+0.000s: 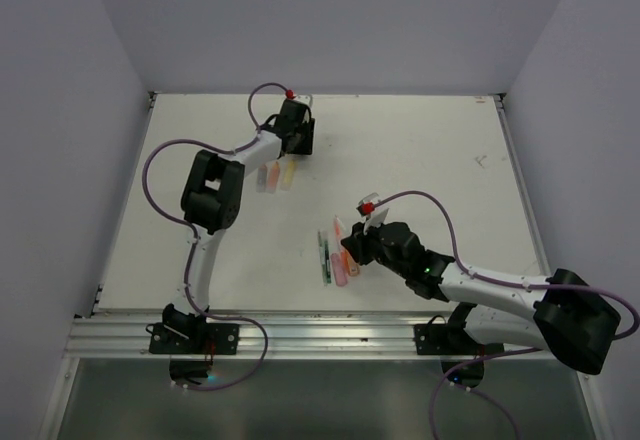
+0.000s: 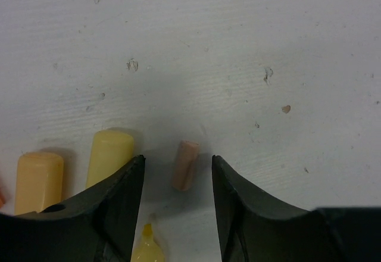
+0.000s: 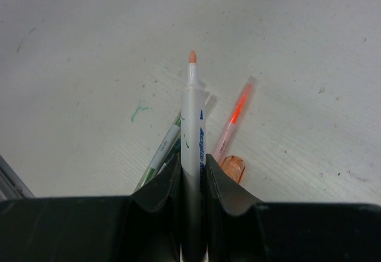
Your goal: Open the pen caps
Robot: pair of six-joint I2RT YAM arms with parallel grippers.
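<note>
Scuffs, small dents and faint woodgrain-like ridges mark the matte white counter [image 2: 238, 36], which is boxed in on three sides by plain pale lavender walls [image 1: 330, 20] and edged along the near side by a ribbed aluminium rail [image 1: 320, 330]. Toward the back of the surface, just left of centre, the left tool [image 2: 177, 158] hangs low with its curved black jaws spread. A short pinkish-tan cap [image 2: 185, 165], a smooth blunt cylinder, lies flat in the gap, touching neither jaw. Just to its left lie two stubbier caps with rounded ends, a yellow cap [image 2: 110, 155] partly behind the jaw and a pale orange cap [image 2: 38, 178] beside it, both of waxy-looking plastic. Nearer the middle of the counter the right tool [image 3: 191, 170] is clenched on a slim white pen [image 3: 191, 125]. The pen's glossy barrel carries blue lettering, and its bare peach felt tip [image 3: 191, 56] points away from the camera, uncapped. Beneath it on the counter lie a thin green-and-white pen [image 3: 161, 152], a translucent pink pen [image 3: 232, 125] with an orange core, and a stubby translucent orange piece [image 3: 233, 167]; whether that piece is a cap or a pen end cannot be told. A small green scribble [image 3: 140, 112] stains the surface nearby.
</note>
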